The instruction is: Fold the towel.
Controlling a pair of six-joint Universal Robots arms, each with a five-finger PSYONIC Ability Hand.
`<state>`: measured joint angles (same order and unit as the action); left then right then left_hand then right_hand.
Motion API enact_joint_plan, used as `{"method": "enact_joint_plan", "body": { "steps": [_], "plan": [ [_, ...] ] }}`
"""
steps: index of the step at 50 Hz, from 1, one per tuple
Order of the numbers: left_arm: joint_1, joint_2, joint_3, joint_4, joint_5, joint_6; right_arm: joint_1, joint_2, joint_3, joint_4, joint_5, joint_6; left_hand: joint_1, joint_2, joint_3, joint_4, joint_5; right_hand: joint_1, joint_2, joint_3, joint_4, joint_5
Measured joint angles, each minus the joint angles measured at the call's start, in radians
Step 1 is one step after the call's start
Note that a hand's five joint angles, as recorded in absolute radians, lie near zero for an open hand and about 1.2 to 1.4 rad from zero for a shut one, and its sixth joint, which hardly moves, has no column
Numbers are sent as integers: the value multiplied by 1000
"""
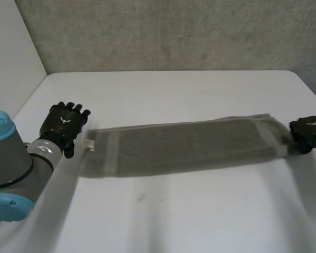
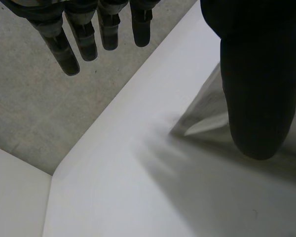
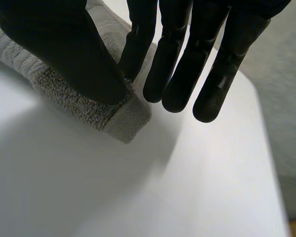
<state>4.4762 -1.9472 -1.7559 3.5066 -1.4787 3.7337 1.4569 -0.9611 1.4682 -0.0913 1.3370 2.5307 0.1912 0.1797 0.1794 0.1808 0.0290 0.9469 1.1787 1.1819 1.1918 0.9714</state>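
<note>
Head view: towel (image 1: pixel 184 145) spans white table (image 1: pixel 200 211); grey wall (image 1: pixel 174 31) behind.

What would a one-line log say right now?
towel: long strip, flat on table | left hand: open, beside left end | right hand: pinching right end

The towel (image 1: pixel 184 145) is grey terry cloth, its pile fuzzy, with a flatter woven band at the end. The bench (image 1: pixel 200 211) is smooth, matt white. The wall (image 1: pixel 174 31) behind is rough, grainy.
</note>
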Motion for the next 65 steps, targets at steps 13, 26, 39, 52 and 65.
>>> {"method": "enact_joint_plan", "body": {
  "steps": [13, 26, 39, 52, 65],
  "plan": [
    [6, 6, -3, 0, 0, 0, -122, -37, -23, -1, 35, -138, 0, 0, 0, 0, 0, 0, 0, 4, 0, 8],
    [7, 9, -2, 0, 0, 0, 187, -166, -98, -6, -114, 128, 0, 0, 0, 0, 0, 8, 5, 4, 1, 14],
    [23, 24, -11, 1, 0, -2, 756, -21, -267, -9, -110, 229, 0, 0, 0, 0, 0, 9, 5, 6, 2, 14],
    [29, 24, -15, 2, 1, -1, 918, 179, -371, -7, -103, 222, 0, 0, 0, 0, 0, 15, 5, 7, 2, 15],
    [23, 22, -18, 2, 1, -1, 951, 196, -361, 3, -96, 225, 0, 0, 0, 0, 0, -679, -804, -794, -806, -758]
  ]
}}
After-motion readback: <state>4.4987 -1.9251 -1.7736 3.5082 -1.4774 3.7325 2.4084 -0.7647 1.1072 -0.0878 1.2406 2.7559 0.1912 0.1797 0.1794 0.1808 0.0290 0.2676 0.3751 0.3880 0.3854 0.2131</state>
